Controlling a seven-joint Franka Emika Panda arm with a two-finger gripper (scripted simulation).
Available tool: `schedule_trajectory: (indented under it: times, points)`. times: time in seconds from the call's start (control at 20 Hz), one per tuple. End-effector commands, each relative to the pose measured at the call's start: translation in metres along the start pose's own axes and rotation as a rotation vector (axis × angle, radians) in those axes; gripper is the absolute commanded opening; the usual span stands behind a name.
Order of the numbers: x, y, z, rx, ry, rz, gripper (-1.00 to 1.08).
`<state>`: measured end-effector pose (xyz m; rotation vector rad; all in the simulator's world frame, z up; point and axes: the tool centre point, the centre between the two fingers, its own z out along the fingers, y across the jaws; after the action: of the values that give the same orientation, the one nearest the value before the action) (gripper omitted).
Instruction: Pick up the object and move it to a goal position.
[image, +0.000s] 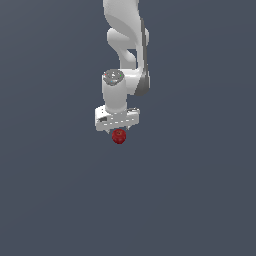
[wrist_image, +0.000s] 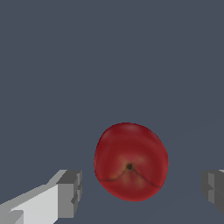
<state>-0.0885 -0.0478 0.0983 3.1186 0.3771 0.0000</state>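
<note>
gripper (wrist_image: 140, 192) wide open, fingers (wrist_image: 70, 192) on either side of the red object (wrist_image: 131, 162), gaps on both sides, no contact, arm (image: 125, 45) directly above it

The only support is a flat, plain surface (image: 55, 200) of dark grey-blue colour, and it fills the whole background in both views without any edge or mark. One thing seems to lie on it: the object (image: 119, 136), a small glossy dark-red lump with a small dark dimple seen in the wrist view.
</note>
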Motion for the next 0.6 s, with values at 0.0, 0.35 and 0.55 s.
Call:
schedule_trajectory:
  times: [0.0, 0.35, 0.55]
  points:
    - [-0.003, -0.001, 0.002, 0.0, 0.0, -0.008, 1.0]
    - [-0.002, -0.001, 0.009, 0.0, 0.0, -0.006, 1.0]
    - [-0.003, -0.001, 0.026, 0.0, 0.0, -0.007, 1.0]
